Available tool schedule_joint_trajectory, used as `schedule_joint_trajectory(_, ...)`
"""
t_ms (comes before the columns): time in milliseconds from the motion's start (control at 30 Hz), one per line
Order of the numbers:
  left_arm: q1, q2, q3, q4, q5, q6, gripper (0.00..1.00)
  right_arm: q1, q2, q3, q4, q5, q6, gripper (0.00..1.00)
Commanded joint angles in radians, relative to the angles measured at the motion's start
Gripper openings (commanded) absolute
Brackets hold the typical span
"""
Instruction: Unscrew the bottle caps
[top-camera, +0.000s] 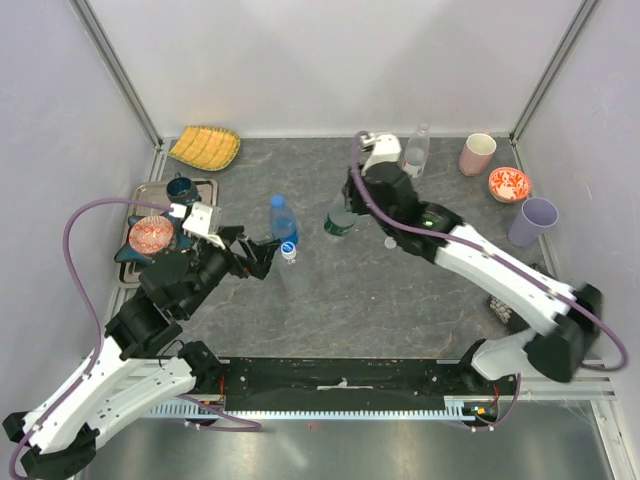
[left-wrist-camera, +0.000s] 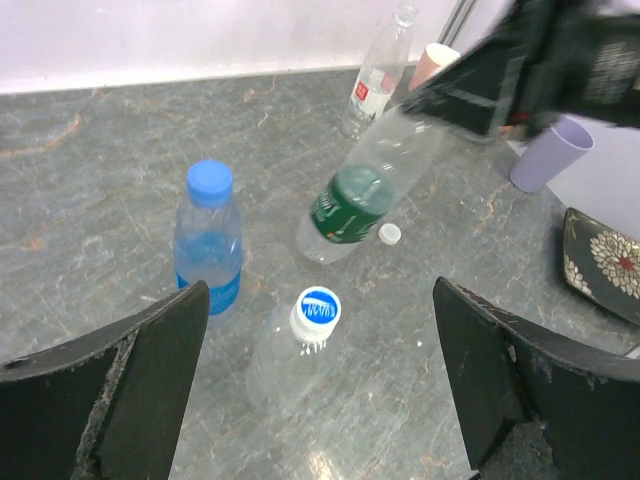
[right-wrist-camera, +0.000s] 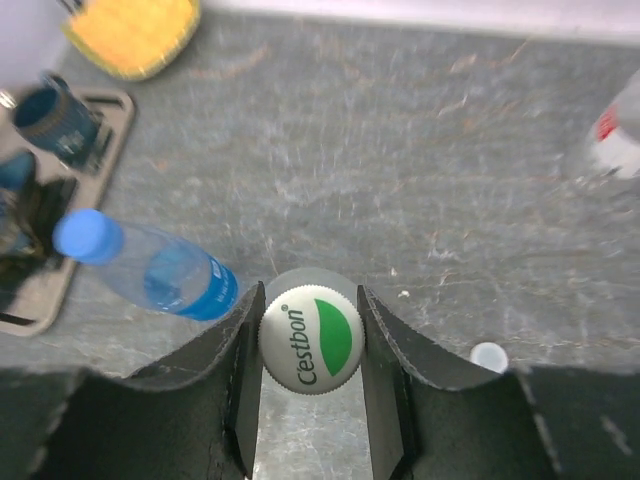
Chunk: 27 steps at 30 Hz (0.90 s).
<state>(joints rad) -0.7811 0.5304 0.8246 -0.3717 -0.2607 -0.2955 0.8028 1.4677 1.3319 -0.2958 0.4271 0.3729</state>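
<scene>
Bright and even from above in the top view, diffuse, only faint soft shadows on the grey surface (top-camera: 330, 320). Near blown out on the pale walls (top-camera: 330, 60). Mild wide-angle lean at the corner posts (top-camera: 120, 70). Sharp mid-frame in the left wrist view, crisp on the blue cap (left-wrist-camera: 210, 180); dark and a bit soft on the fingers (left-wrist-camera: 120, 400) of the left hand (left-wrist-camera: 320, 300), smeared on the right arm (left-wrist-camera: 560, 60). Faint glare on the far clear bottle (left-wrist-camera: 375, 80). In focus on the white-and-green cap (right-wrist-camera: 311, 344) in the right wrist view, print readable; blurred behind it, soft on the yellow dish (right-wrist-camera: 135, 30) and blue-tinted bottle (right-wrist-camera: 150, 270).
</scene>
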Motion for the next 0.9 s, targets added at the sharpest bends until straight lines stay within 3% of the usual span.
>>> schedule_joint_trajectory(0,0.0,0.104,0.117,0.151,-0.018,0.096,1.0,0.001,-0.204,0.067,-0.107,0.018,-0.014,0.31)
schedule_joint_trajectory(67,0.0,0.15,0.16,0.175,0.023,0.125,1.0,0.001,-0.251,0.104,-0.138,-0.062,-0.025,0.26)
schedule_joint_trajectory(100,0.002,0.208,0.212,0.189,0.055,0.133,1.0,0.001,-0.262,0.115,-0.163,-0.144,-0.026,0.13)
schedule_joint_trajectory(167,0.011,0.268,0.269,0.192,0.199,0.139,1.0,-0.001,-0.28,0.144,-0.187,-0.236,-0.017,0.01)
schedule_joint_trajectory(200,0.04,0.296,0.324,0.192,0.254,0.136,0.99,-0.001,-0.283,0.154,-0.21,-0.278,-0.015,0.0)
schedule_joint_trajectory(233,0.063,0.348,0.347,0.195,0.434,0.128,0.99,-0.002,-0.288,0.165,-0.213,-0.366,-0.012,0.0)
schedule_joint_trajectory(300,0.152,0.39,0.396,0.215,0.607,0.075,0.99,-0.001,-0.309,0.167,-0.21,-0.422,-0.009,0.0)
schedule_joint_trajectory(333,0.183,0.423,0.401,0.258,0.77,0.05,0.99,-0.002,-0.317,0.171,-0.21,-0.456,-0.011,0.0)
schedule_joint_trajectory(400,0.25,0.445,0.397,0.313,0.895,-0.026,0.99,-0.002,-0.337,0.176,-0.209,-0.507,-0.011,0.0)
schedule_joint_trajectory(433,0.264,0.454,0.395,0.368,1.046,-0.045,0.99,-0.004,-0.345,0.177,-0.207,-0.519,-0.011,0.0)
schedule_joint_trajectory(533,0.275,0.503,0.396,0.444,1.243,-0.097,1.0,-0.004,-0.362,0.182,-0.194,-0.586,0.003,0.0)
schedule_joint_trajectory(733,0.275,0.553,0.395,0.468,1.396,-0.111,1.0,-0.004,-0.368,0.196,-0.145,-0.665,0.032,0.0)
schedule_joint_trajectory(867,0.275,0.553,0.386,0.406,1.376,-0.041,1.0,-0.004,-0.357,0.197,-0.092,-0.728,0.075,0.0)
